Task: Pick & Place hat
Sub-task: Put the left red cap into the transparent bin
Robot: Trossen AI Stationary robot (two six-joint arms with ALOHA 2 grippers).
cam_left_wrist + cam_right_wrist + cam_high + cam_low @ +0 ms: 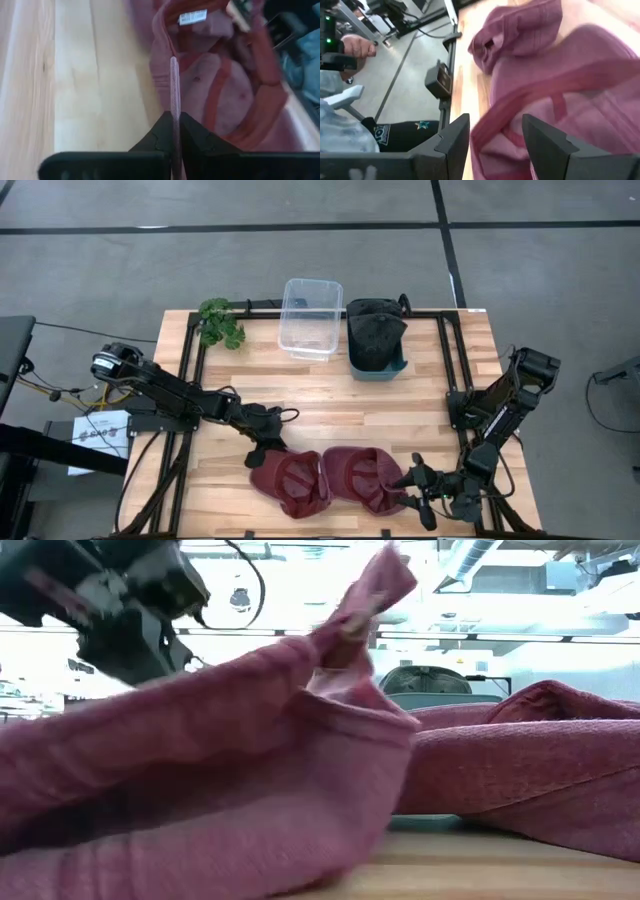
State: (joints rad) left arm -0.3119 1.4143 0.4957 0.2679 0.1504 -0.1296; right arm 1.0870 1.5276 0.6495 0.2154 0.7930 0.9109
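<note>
Two maroon caps lie side by side, touching, near the front edge of the wooden worktop: the left maroon cap and the right maroon cap, both turned so their insides and seam tapes show. The left pincer sits at the back edge of the left cap, its fingers pressed together on a thin fold of that cap's rim, which stands up edge-on between them in the left wrist view. The right pincer is low at the right side of the right cap with its fingers partly open; cap fabric lies between them, though whether they touch it is hard to judge. At the back of the worktop stand a clear plastic container, a teal bin with a dark cap resting in it, and a sprig of green leaves. In the right wrist view a person's hand appears off the worktop's side.
</note>
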